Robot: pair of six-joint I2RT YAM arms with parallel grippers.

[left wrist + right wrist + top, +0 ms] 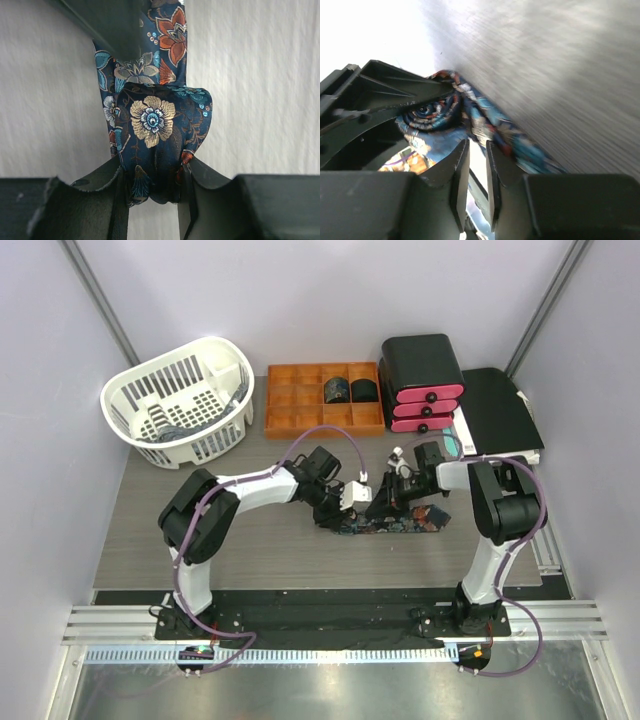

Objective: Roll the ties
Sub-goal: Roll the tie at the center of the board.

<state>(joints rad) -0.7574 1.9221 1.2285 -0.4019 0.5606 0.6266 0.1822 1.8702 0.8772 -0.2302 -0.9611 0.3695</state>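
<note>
Navy tie roll (155, 140) pinched in my left hand (152, 197); right hand (476, 150) barely ajar, empty (unsupported coil may unwind).

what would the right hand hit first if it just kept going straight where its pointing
The tie: its rolled end sits just ahead of the right hand. Depth is hard to judge in the wrist view, but nothing else shows between them.

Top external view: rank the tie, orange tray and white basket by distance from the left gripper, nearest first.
From the left gripper:
1. The tie, in its grip, table centre.
2. Orange tray, back centre.
3. White basket, back left.
</note>
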